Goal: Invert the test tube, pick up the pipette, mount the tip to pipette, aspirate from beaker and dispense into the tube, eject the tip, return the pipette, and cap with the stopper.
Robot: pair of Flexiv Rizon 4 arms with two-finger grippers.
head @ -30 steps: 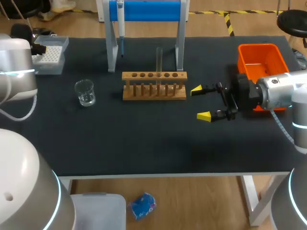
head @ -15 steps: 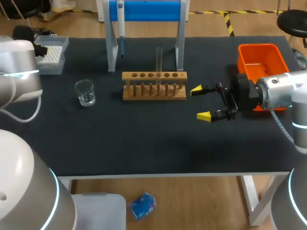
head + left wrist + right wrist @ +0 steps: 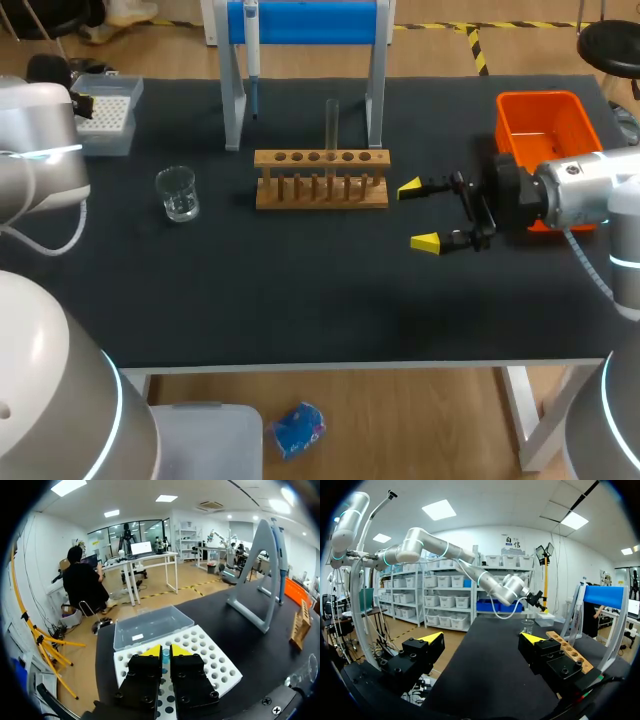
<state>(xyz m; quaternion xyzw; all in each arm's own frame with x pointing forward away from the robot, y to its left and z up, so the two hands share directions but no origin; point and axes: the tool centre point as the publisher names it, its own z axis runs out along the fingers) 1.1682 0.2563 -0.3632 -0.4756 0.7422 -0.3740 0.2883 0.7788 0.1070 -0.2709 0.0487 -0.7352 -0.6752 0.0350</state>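
Looks like the capping step at the tail end, judging by how things sit. The pipette (image 3: 251, 60) hangs on the blue stand (image 3: 305, 22) and the test tube (image 3: 331, 122) stands upright in the wooden rack (image 3: 320, 190), mid-table just in front of that stand. No way to tell if there's any liquid in the tube, though.

The left gripper (image 3: 165, 650) is down over the tip box (image 3: 210, 662) at the far left corner of the table. Its fingers are pinched narrow on a small blue thing, which is probably the blue stopper (image 3: 165, 655). The right gripper (image 3: 418, 215) hangs just to the right of the rack, fingers spread wide, holding nothing.

The next move is presumably to lift the stopper straight up out of the box and carry it across, past the beaker (image 3: 177, 193) and the stand's near leg. Then it needs lining up over the tube's mouth and pressing down. The tube is tall, thin and probably loose in its hole, so an off-centre push could tip it. The right gripper is handy enough to steady it.
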